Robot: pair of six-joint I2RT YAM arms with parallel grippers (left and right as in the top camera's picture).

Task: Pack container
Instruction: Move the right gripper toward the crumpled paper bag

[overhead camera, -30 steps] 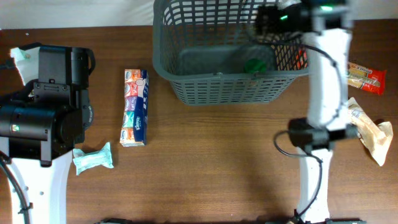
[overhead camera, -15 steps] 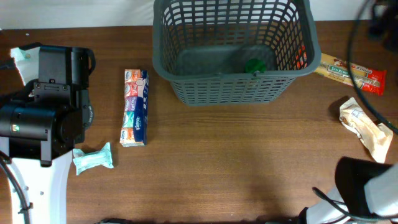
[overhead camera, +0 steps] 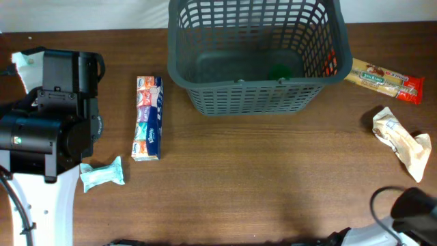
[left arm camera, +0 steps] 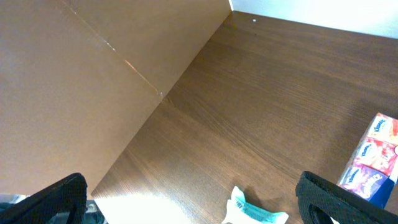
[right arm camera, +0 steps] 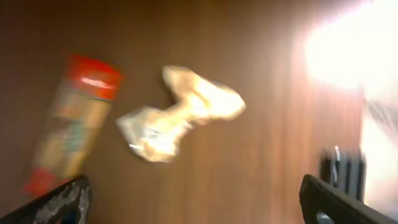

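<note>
Both left gripper and right gripper gape empty; tissue pack, crumpled packet outside container

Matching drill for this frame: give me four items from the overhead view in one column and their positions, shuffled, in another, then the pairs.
1. container
2. tissue multipack
3. teal packet
4. crumpled beige packet

A. front left, closest to the robot's side
B. far side, centre
C. far right
D. just left of the container, lying lengthwise

Pairs: 1-B, 2-D, 3-A, 4-C
</note>
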